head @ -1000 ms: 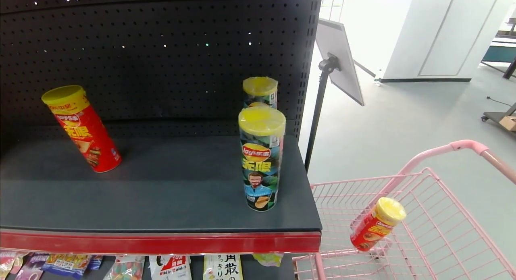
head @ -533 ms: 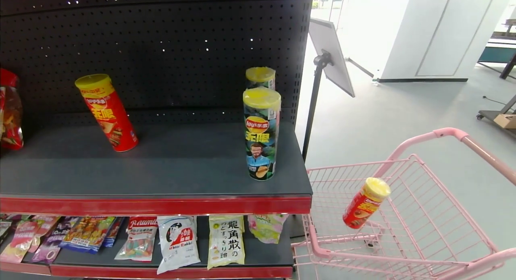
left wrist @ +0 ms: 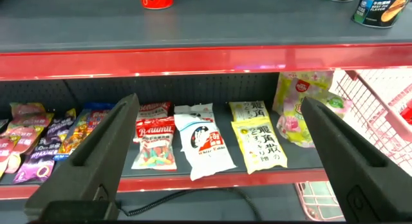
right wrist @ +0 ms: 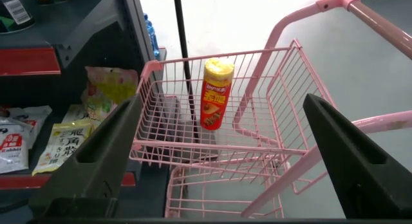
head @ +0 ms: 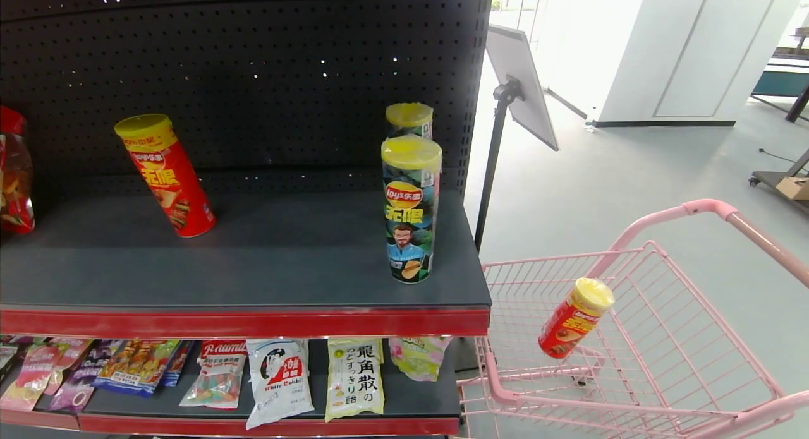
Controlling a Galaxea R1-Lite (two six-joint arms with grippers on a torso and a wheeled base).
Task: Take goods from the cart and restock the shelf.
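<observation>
One red can [head: 575, 319] still stood in the pink cart [head: 708, 206]; only the view had drawn back from the shelf [head: 253, 262]. The left tool [left wrist: 219, 103] and right tool [right wrist: 222, 100] hung spread apart, empty, so the pick seemed next.

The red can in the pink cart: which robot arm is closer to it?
Right. The right gripper faces the cart, the red can ahead of its open fingers. The left gripper faces the lower shelf's snack bags, the cart off to its side.

Red chip can [head: 572, 322] leans in pink cart [head: 703, 206].
</observation>
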